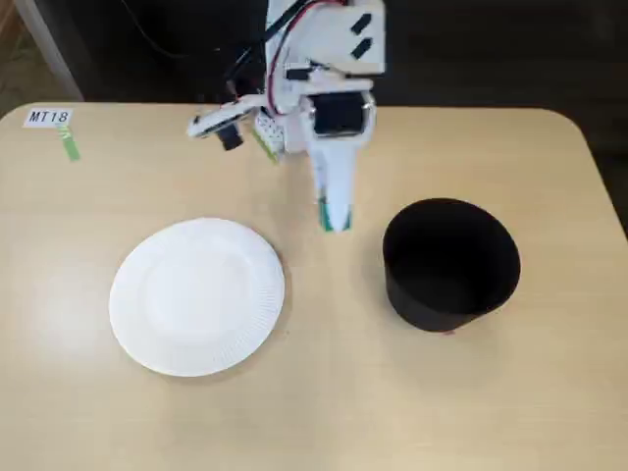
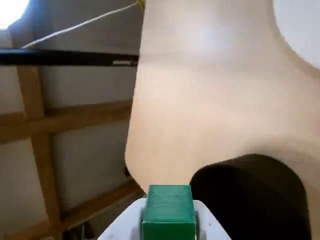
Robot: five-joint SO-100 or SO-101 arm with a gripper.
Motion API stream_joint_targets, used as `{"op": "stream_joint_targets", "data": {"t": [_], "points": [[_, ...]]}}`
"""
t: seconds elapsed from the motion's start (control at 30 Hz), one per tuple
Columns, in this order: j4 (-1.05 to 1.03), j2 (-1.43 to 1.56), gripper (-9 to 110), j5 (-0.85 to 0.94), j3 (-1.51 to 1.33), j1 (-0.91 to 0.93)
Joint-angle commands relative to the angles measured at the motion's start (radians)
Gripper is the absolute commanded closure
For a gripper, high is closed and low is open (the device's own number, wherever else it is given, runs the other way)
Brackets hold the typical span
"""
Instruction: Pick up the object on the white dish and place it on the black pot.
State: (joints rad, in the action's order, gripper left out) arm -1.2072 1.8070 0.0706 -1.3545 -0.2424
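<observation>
Now | gripper [image 1: 335, 218] clenched on green cube [image 2: 168, 211], lifted | white dish [image 1: 196, 294] bare: pickup done | black pot [image 1: 449, 263] just beside jaws | left: carry over pot, release

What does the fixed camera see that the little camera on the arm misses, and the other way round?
Only the fixed view shows the whole white plate, now bare, a paper label with a green tape strip at the table's corner, and the arm from outside. Only the wrist view shows the green cube clearly, pinched in the hand, plus wooden framing beyond the table edge. Both show the black pot and the tan table.
</observation>
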Motion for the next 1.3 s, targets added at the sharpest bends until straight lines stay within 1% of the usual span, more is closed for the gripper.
{"op": "stream_joint_targets", "data": {"t": [0.0,0.13,0.33,0.6,0.83,1.03,1.17,1.27], "points": [[0.133,0.086,101,-0.035,-0.137,-0.117],[0.296,0.153,101,-0.060,-0.377,-0.193],[0.476,0.161,101,-0.069,-0.575,-0.267],[0.569,0.106,101,-0.064,-0.620,-0.319],[0.591,0.052,101,-0.067,-0.623,-0.348],[0.586,0.044,78,-0.023,-0.635,-0.356],[0.581,0.063,70,-0.008,-0.637,-0.344],[0.577,0.078,70,-0.005,-0.637,-0.331]]}}
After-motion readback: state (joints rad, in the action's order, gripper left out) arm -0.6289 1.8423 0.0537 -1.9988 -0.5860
